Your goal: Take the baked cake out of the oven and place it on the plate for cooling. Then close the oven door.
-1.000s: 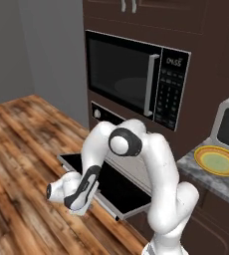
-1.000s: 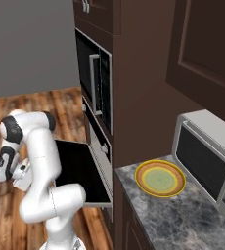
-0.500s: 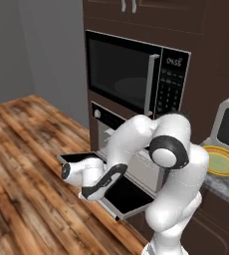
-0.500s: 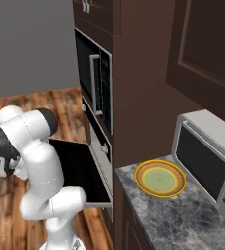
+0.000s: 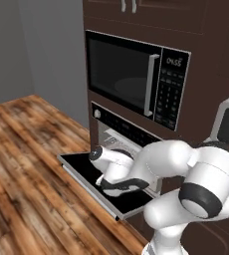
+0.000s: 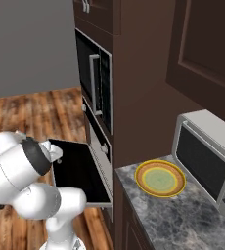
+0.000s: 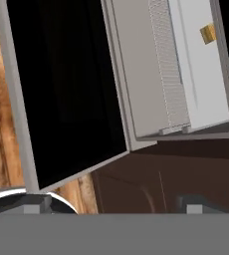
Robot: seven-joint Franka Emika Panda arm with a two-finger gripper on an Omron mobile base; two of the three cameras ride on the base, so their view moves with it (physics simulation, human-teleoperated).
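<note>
The oven (image 5: 117,130), taken as the landmark, stands open below the black microwave (image 5: 136,77). Its oven door (image 5: 94,178) is dropped flat toward the wooden floor (image 5: 27,149).

**Tool.** The gripper (image 5: 97,155) hovers just above the lowered door in front of the cavity mouth. Its jaws are spread wide and grasp nothing.

**Task's thing.** The baked cake (image 7: 208,33) sits deep inside the oven cavity on the pale tray level with the wire rack (image 7: 170,64), as the hand view shows. It is well apart from the gripper.

**Containers.**
- The oven holds the cake and the rack.
- The plate (image 6: 160,178) lies bare on the grey stone counter (image 6: 183,219) to the right of the oven, near a small toaster oven (image 6: 207,161).

**Risks, as judgement.**
- The cake is small and far back, so a reach entered off-line could strike the cavity wall or the rack edge.
- The fingers could also nudge the chunk further in rather than bracket it.
- The bulky arm (image 5: 186,174) arches close over the flat door, so a low elbow may press on it.
- Carrying the cake round to the plate demands a wide swing past the cabinet front (image 6: 134,97), where a loose pinch might drop the piece.
</note>
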